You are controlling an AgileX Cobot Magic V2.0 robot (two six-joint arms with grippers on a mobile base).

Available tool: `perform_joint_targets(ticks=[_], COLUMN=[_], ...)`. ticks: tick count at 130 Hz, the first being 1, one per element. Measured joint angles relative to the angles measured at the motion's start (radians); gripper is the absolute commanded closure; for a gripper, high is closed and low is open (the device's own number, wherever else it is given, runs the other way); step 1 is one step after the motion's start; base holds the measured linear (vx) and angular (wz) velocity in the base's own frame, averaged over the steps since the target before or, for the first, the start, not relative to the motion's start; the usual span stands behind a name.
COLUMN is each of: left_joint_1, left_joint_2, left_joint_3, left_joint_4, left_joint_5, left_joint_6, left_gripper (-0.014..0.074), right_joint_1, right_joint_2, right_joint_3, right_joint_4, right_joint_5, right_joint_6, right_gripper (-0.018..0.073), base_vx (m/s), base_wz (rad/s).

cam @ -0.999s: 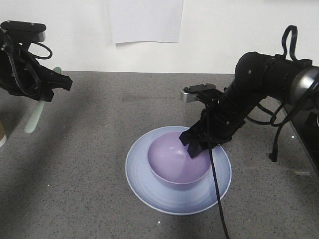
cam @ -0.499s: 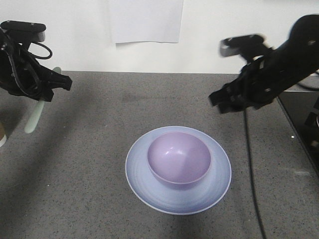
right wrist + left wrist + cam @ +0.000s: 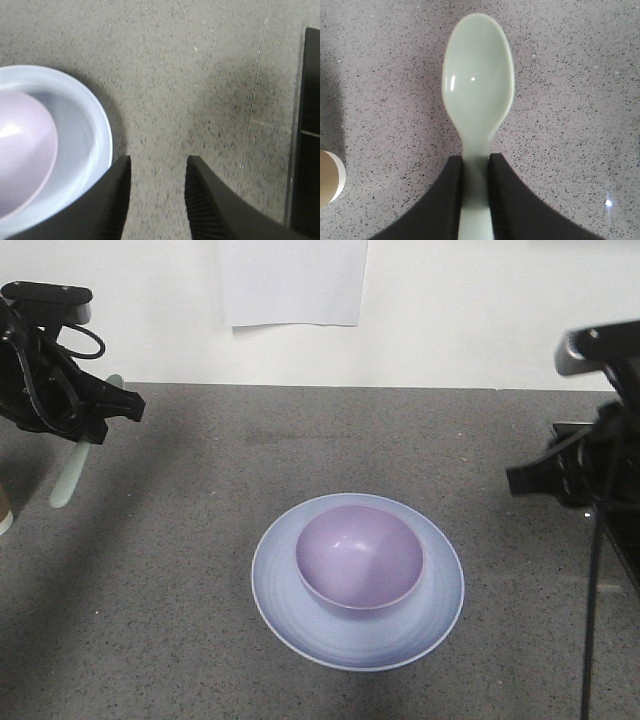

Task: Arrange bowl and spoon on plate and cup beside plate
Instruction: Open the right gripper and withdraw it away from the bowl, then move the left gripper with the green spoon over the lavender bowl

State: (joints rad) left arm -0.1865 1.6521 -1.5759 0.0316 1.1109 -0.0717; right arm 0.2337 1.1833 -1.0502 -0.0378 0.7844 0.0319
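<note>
Mint-green spoon (image 3: 477,95), handle clamped in the left end effector (image 3: 475,165), was held scoop-up well left of the plate (image 3: 290,612) bearing the lavender bowl (image 3: 358,558); right end effector (image 3: 156,172) stood empty, jaws parted.

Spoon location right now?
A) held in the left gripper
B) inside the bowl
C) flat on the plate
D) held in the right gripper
A: the left wrist view shows the left gripper shut on the handle of the spoon, and the bowl holds nothing.
</note>
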Motion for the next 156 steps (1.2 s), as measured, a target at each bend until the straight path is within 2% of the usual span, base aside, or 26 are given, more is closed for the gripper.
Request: perform_joint_targets(ticks=[20, 42, 68, 99, 144, 156], left_joint_1=[0.000, 0.000, 0.000, 0.000, 0.000, 0.000], left_joint_2=[0.000, 0.000, 0.000, 0.000, 0.000, 0.000], left_joint_3=[0.000, 0.000, 0.000, 0.000, 0.000, 0.000], left_joint_4=[0.000, 0.000, 0.000, 0.000, 0.000, 0.000], left_joint_5=[0.000, 0.000, 0.000, 0.000, -0.001, -0.002], left_joint_6=[0.000, 0.000, 0.000, 0.000, 0.000, 0.027], left_gripper=[0.0604, 0.0604, 0.0604, 0.0604, 0.0604, 0.0604], right_joint_1=[0.000, 0.000, 0.000, 0.000, 0.000, 0.000], right_joint_2=[-0.115, -0.265, -0.376, -0.398, -0.398, -0.398], right_joint_3=[0.111, 0.243, 0.337, 0.343, 0.343, 0.343], right_joint_4=[-0.001, -0.002, -0.019, -0.066, -0.070, -0.070], right_joint_5=[-0.020, -0.044, -0.060, -0.070, -0.070, -0.070], right_joint_6=[0.018, 0.056, 0.089, 0.105, 0.105, 0.105], right_gripper=[0.0398, 0.0573, 0.0568, 0.0568, 0.0568, 0.0568], base_vx=[0.00, 0.00, 0.00, 0.00, 0.00, 0.00], base_wz=[0.00, 0.00, 0.00, 0.00, 0.00, 0.00])
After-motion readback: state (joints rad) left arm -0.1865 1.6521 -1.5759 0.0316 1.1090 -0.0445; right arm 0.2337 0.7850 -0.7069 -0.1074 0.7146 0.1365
